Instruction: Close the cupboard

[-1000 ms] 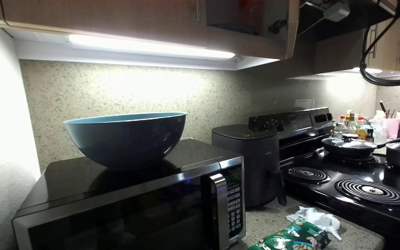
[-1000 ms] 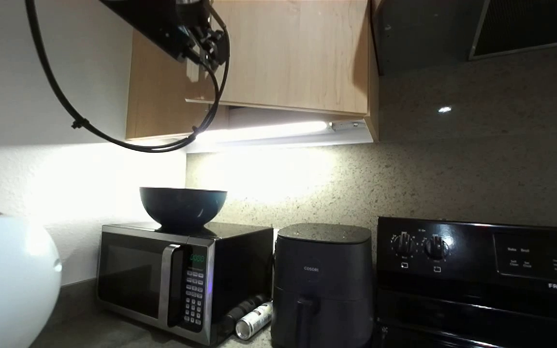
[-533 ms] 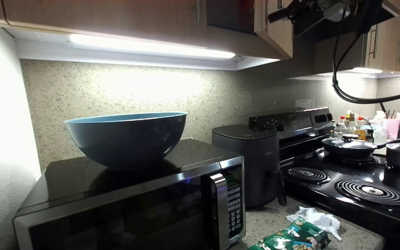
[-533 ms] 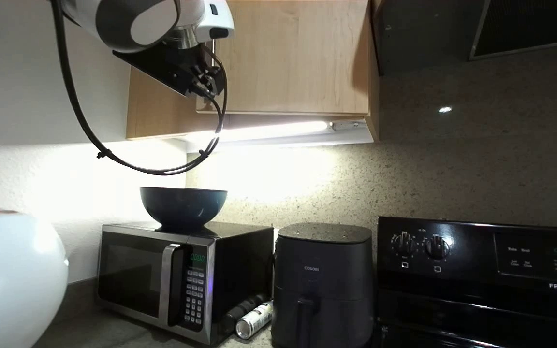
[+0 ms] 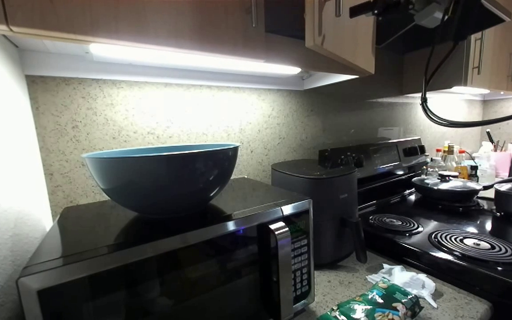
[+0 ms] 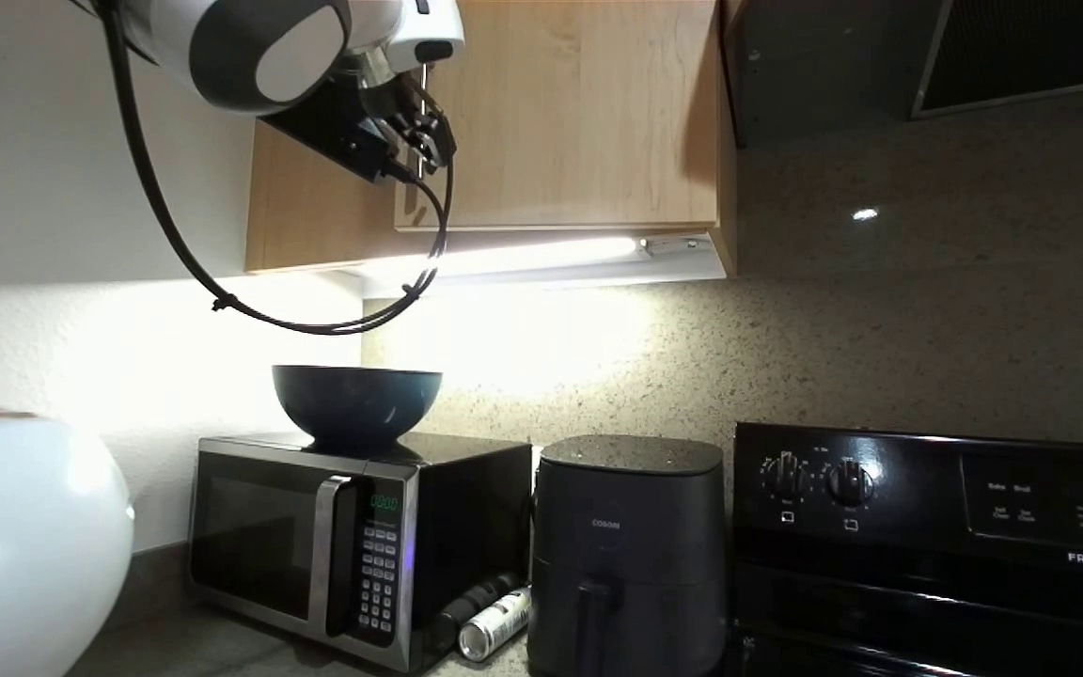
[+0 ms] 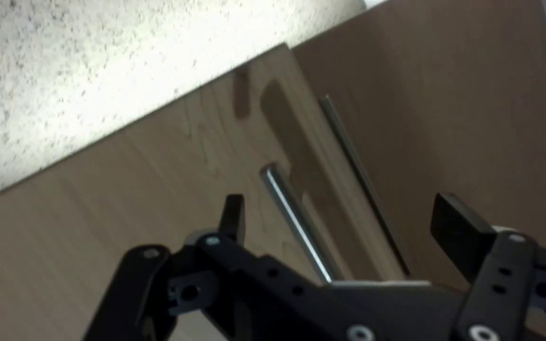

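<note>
The cupboard is a brown wooden wall cabinet; its left door (image 5: 140, 26) is flat against the front. Its right door (image 5: 347, 42) stands partly open, also seen in an exterior view (image 6: 579, 122), with the dark inside (image 5: 285, 18) showing beside it. In the wrist view, the door's silver bar handle (image 7: 296, 220) lies between the widely spread fingers of my gripper (image 7: 338, 208), with the left door's handle (image 7: 365, 180) beyond the door edge. My gripper is at the door's outer face near its free edge in an exterior view (image 6: 433, 141). I cannot tell whether it touches the door.
A black microwave (image 6: 259, 517) with a large blue bowl (image 5: 162, 178) on top stands below the cupboard. An air fryer (image 6: 631, 545) and black stove (image 5: 451, 235) are beside it. The range hood (image 6: 833, 66) adjoins the cupboard's right. A cable loop (image 6: 297, 324) hangs from the arm.
The right door has swung inward, its free edge nearer the cabinet front and less of the dark inside showing. My gripper has come lower and moved along with the door.
</note>
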You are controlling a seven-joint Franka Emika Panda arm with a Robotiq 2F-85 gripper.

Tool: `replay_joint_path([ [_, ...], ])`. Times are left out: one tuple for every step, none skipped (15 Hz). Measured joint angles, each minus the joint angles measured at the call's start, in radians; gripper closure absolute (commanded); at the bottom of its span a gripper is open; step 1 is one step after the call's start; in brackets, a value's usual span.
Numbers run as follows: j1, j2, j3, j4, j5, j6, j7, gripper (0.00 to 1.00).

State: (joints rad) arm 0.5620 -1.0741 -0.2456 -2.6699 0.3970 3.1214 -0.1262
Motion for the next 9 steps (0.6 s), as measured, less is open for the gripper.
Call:
replay_joint_path([
  [0.003,0.003,-0.003,-0.011,-0.015,0.078,0.0,0.0],
  [0.008,0.008,-0.006,-0.023,-0.038,0.157,0.002,0.0],
  [0.016,0.014,-0.01,-0.035,-0.077,0.236,0.006,0.0],
  [0.028,0.019,-0.018,-0.045,-0.122,0.287,0.015,0.0],
  [0.04,0.023,-0.027,-0.053,-0.152,0.314,0.022,0.0],
  [0.048,0.024,-0.033,-0.056,-0.163,0.322,0.023,0.0],
  [0.051,0.024,-0.036,-0.057,-0.167,0.325,0.023,0.0],
  [0.051,0.024,-0.04,-0.057,-0.185,0.324,0.033,0.0],
  [0.039,0.025,-0.04,-0.055,-0.214,0.35,0.045,0.0],
])
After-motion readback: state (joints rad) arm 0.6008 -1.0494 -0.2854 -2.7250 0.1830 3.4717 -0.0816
